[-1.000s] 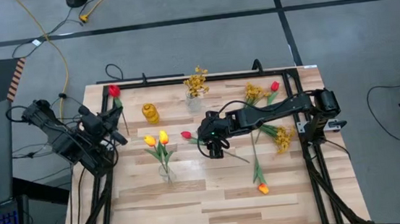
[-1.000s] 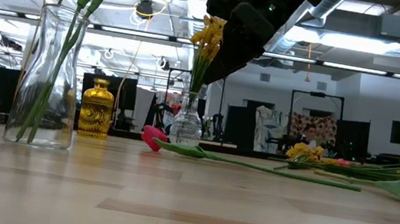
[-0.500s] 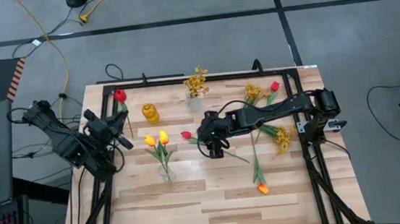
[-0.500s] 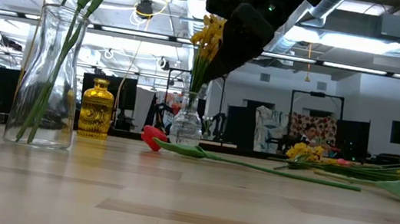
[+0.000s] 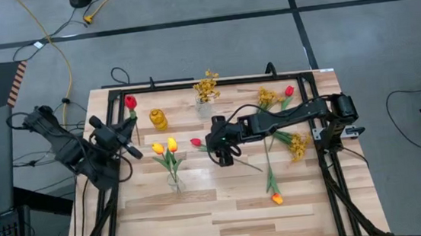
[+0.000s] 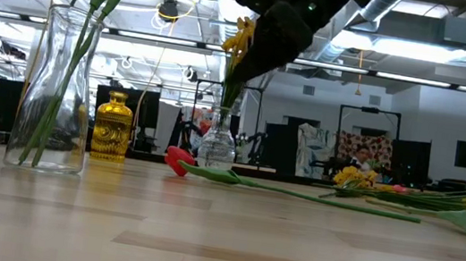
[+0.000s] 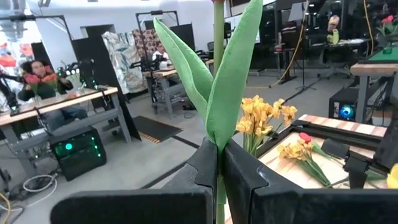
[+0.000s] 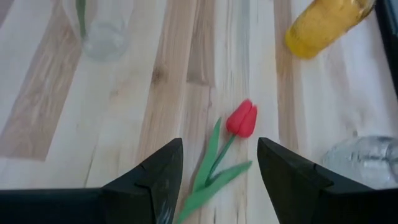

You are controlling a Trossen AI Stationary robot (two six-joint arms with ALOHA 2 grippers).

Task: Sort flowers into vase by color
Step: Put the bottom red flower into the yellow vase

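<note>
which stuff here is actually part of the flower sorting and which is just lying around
Part of the job:
- red tulip held by the shut left gripper
- red tulip on the table under the open right gripper
- amber vase
- two clear vases
- loose flowers

Lying about:
- yellow cable on the floor

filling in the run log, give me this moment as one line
left gripper: shut on red tulip stem, near amber vase | right gripper: open, above red tulip on table
</note>
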